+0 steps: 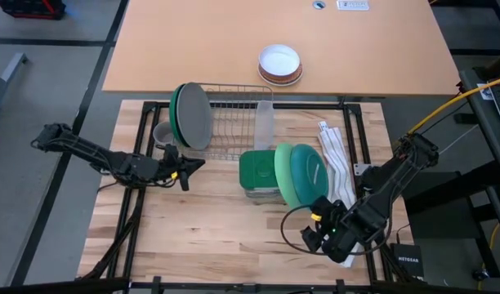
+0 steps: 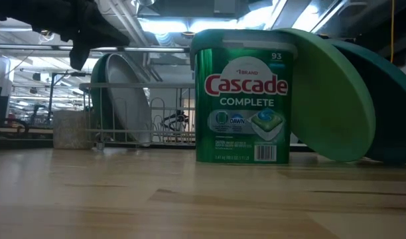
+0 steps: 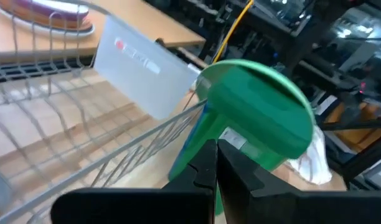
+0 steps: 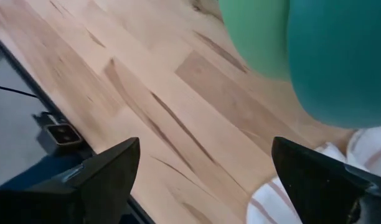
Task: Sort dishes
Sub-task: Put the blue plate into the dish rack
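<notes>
Overhead, level and wrist views, told jaws first:
Left jaws: the left gripper [image 1: 187, 169] had its fingers [image 3: 206, 168] pressed together on nothing, above the wooden table [image 1: 201, 237], just in front of the wire dish rack [image 1: 234, 122].
Right jaws: the right gripper [image 1: 315, 237] was spread wide and empty, well above the table's near right part, beside the white striped towel [image 1: 336, 159].
Racked plates: a dark green plate [image 1: 176, 110] and a grey plate [image 1: 194, 116] stood on edge at the rack's left end.
Mug: a small grey mug [image 1: 162, 133] sat just left of the rack.
Leaning plates: a light green plate [image 1: 286, 173] leaned against a green Cascade detergent tub [image 1: 258, 173], and a teal plate [image 1: 310, 171] leaned against it in turn.
Far table: a white bowl [image 1: 280, 63] rested on brown-rimmed ones.
Only the level view: the tub's label [image 2: 245, 99] read Cascade Complete.
Overhead and left wrist views: a clear plastic holder [image 3: 144, 74] hung on the rack's end.
Only the right wrist view: bare wood lay between the spread fingers [image 4: 109, 171], with both leaning plates' edges beyond.
</notes>
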Controlling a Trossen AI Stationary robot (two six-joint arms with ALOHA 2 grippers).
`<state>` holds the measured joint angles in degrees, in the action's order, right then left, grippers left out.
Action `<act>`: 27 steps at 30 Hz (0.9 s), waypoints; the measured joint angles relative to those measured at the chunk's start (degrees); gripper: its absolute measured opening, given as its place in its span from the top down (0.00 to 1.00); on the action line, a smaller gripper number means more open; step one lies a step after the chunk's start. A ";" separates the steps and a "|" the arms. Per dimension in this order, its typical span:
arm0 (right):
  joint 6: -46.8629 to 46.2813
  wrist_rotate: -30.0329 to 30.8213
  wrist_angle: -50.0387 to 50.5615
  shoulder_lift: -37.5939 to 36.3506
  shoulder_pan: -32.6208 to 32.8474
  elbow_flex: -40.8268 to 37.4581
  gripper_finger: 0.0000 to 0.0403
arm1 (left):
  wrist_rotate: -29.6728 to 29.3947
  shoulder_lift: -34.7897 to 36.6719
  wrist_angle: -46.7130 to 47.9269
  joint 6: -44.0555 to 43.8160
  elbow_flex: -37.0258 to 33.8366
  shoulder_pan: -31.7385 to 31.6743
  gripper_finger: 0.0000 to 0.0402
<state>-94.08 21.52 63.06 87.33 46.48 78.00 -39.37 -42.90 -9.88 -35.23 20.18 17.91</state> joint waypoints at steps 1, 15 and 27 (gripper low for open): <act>0.00 -0.40 0.03 0.02 0.00 -0.41 0.09 | 0.00 -0.08 -0.48 0.53 0.00 0.00 1.00; -0.06 -4.68 3.89 0.02 0.00 -4.51 0.09 | 0.21 -0.12 -0.33 3.71 0.00 0.20 1.00; -3.17 -1.62 8.63 5.12 0.00 -4.64 0.09 | 0.21 -0.12 -3.03 6.85 0.00 0.22 1.00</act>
<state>-97.25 19.91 71.69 92.45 46.48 73.36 -39.16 -43.03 -12.91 -28.38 20.18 18.13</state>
